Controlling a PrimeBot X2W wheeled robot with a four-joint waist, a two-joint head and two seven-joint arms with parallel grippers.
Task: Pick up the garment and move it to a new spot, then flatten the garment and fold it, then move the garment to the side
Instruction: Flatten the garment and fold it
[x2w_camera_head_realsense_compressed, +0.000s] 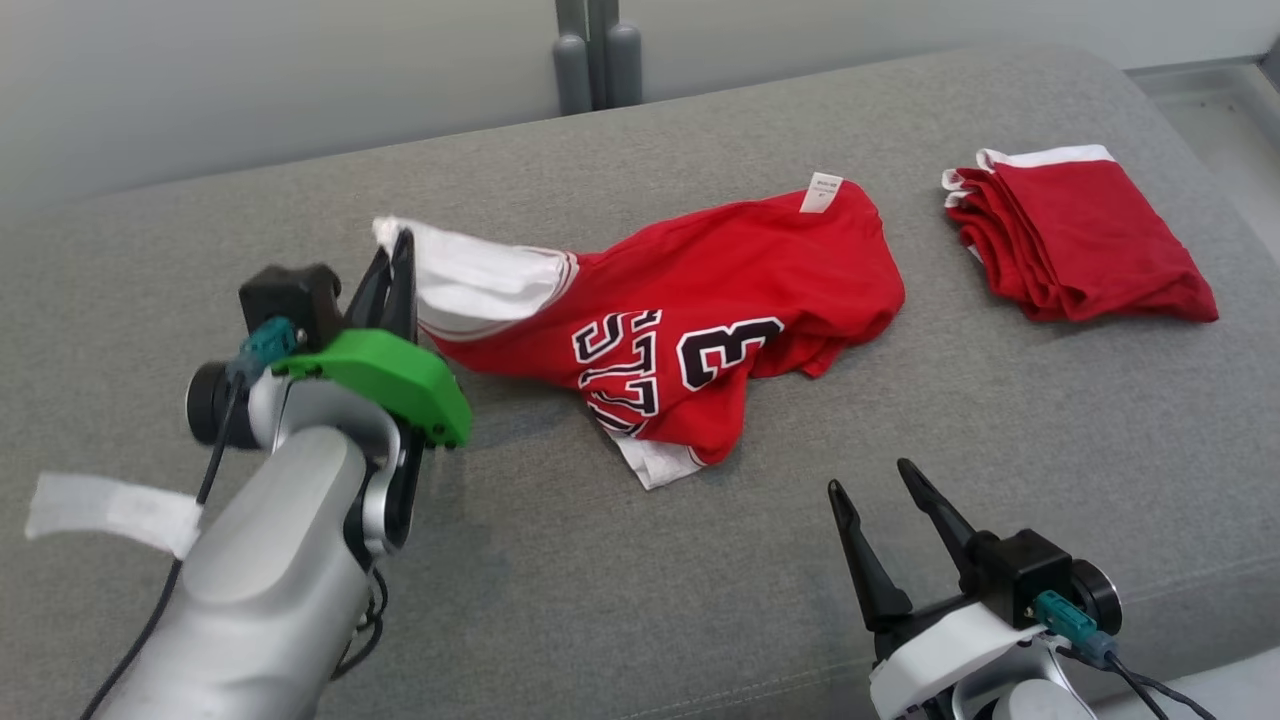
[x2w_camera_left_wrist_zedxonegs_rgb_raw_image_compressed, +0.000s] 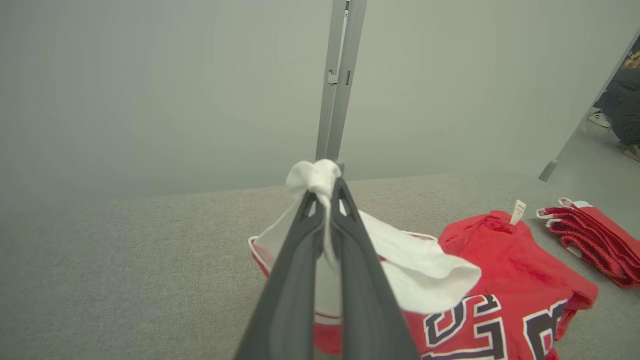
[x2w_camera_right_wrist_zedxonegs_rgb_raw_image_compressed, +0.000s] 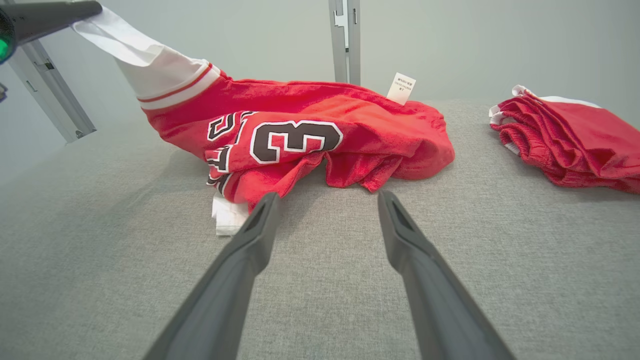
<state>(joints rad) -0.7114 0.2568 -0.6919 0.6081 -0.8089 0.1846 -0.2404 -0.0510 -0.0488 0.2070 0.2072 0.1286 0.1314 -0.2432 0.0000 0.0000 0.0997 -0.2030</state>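
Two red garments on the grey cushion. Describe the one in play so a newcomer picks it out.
On the big grey cushion, look at the middle, left of the folded red stack. The jersey lies crumpled there, one white end pinched in the left gripper. Unlike the stack, it shows black-and-white lettering and a 3.

The grey woven-fabric cushioned surface (x2w_camera_head_realsense_compressed: 700, 600) carries a crumpled red-and-white numbered jersey (x2w_camera_head_realsense_compressed: 720, 310). Right of the jersey, well apart, lies a folded red cloth stack (x2w_camera_head_realsense_compressed: 1080, 240).
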